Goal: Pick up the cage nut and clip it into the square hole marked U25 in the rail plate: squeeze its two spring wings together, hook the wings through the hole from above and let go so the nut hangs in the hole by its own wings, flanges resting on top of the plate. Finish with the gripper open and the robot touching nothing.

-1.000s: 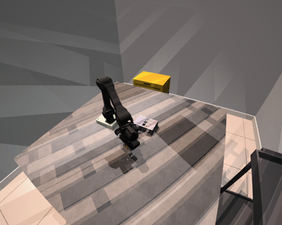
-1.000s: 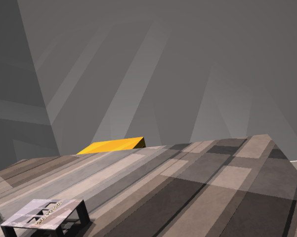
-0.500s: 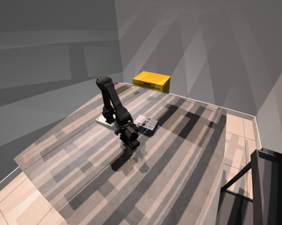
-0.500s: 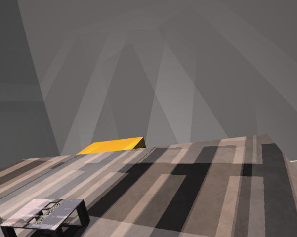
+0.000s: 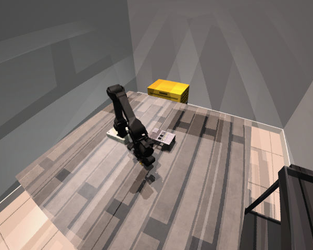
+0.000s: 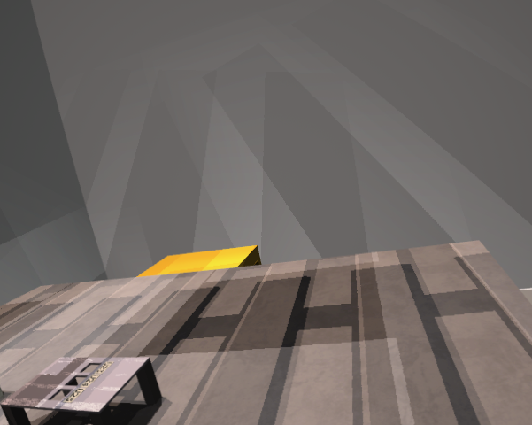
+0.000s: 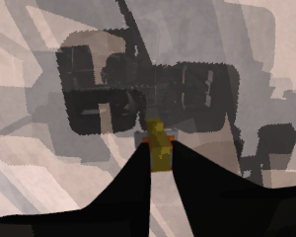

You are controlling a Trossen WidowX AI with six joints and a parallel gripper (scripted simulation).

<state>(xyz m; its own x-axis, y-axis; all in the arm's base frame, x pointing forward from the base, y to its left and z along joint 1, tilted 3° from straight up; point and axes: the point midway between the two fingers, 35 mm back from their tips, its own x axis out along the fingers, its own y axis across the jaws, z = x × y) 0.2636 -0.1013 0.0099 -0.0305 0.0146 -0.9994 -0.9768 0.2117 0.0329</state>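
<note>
Gripper [image 5: 140,161] [image 7: 159,148] narrowed on cage nut [image 7: 161,148]; wing squeeze in hand, by my judgement. Next: carry level to rail plate [image 5: 171,137] [image 6: 124,374], align over U25.

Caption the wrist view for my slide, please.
Wrist view: the gripper clamps the small yellow cage nut between its two dark fingertips, above a surface crossed by dark shadows.
</note>
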